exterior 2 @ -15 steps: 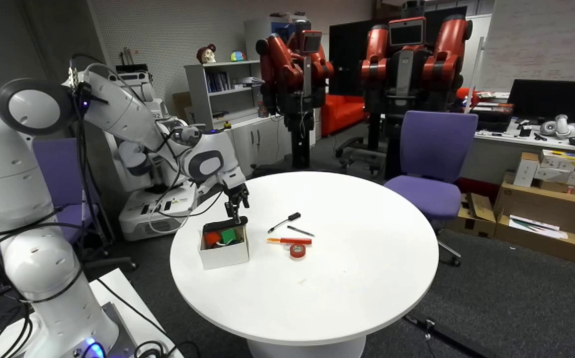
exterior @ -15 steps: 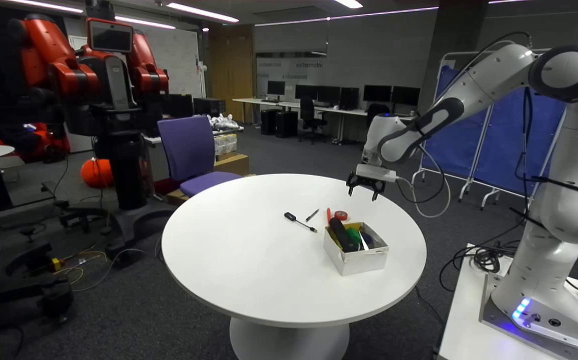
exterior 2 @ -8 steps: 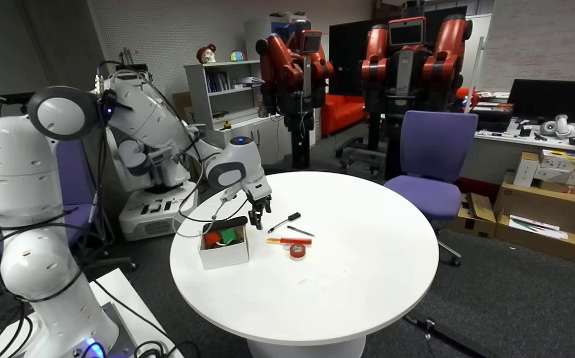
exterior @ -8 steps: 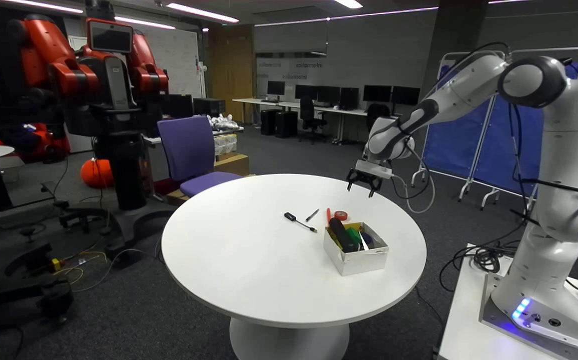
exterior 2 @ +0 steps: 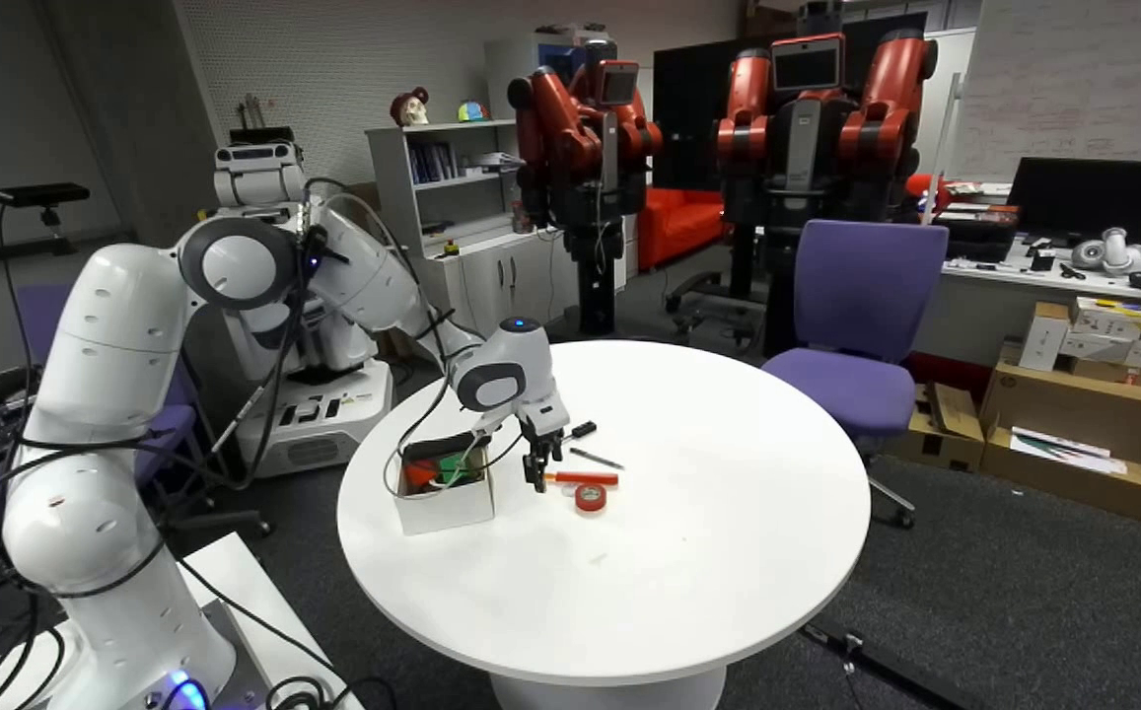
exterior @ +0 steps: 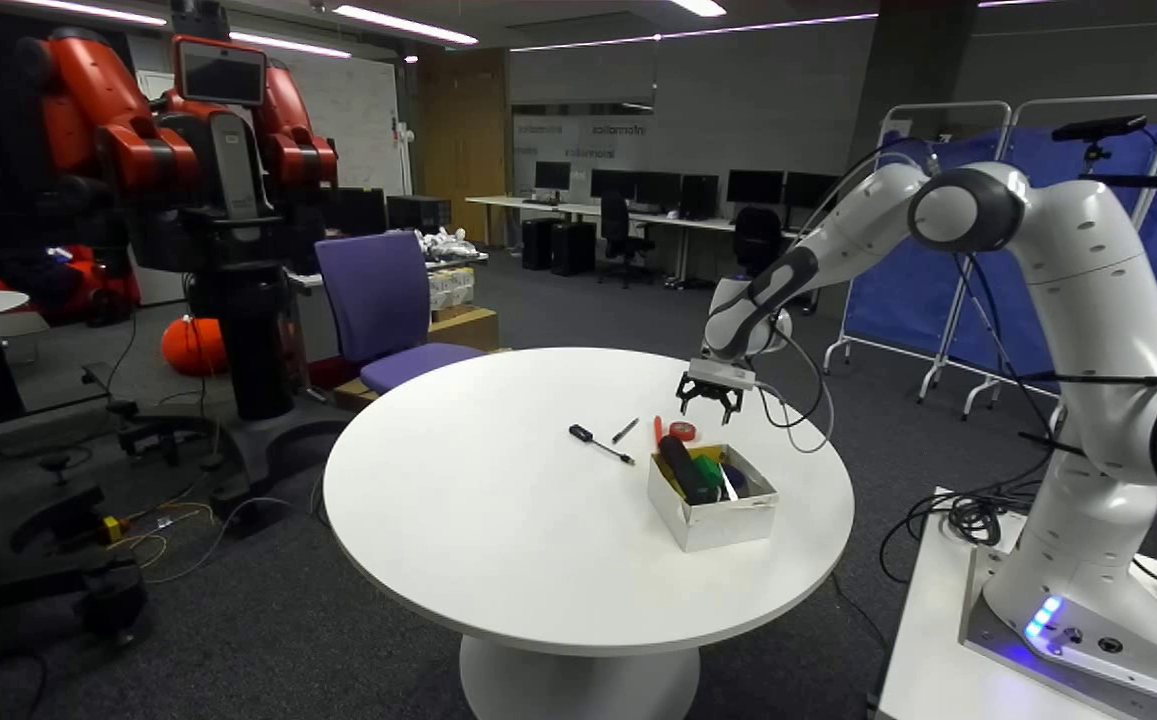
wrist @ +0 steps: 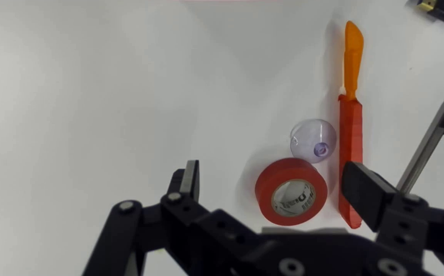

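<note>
The red ring-shaped roll of tape (wrist: 291,168) lies flat on the round white worktop (exterior: 498,500); in the wrist view you see it between the widely spread fingers of your black tool (exterior: 704,412), which hovers above. A clear purplish plastic dome (wrist: 310,136) sits just beside the roll, next to a slim red-and-orange plastic stick (wrist: 350,130), with a grey-and-black pen (wrist: 424,159) farther out. A white cardboard box (exterior: 728,524) stands near them.

Strip lights (exterior: 406,25) glow above a dark carpet (exterior: 558,310) that runs beneath the round white surface (exterior: 498,480), a purple chair (exterior: 378,295) and a long desk (exterior: 498,202) lined with black monitors (exterior: 658,190), with a grey wall (exterior: 768,100), a wooden door (exterior: 460,145), blue folding screens (exterior: 898,300), grey shelving (exterior 2: 392,187) and a red sofa (exterior 2: 678,222) around the room.
</note>
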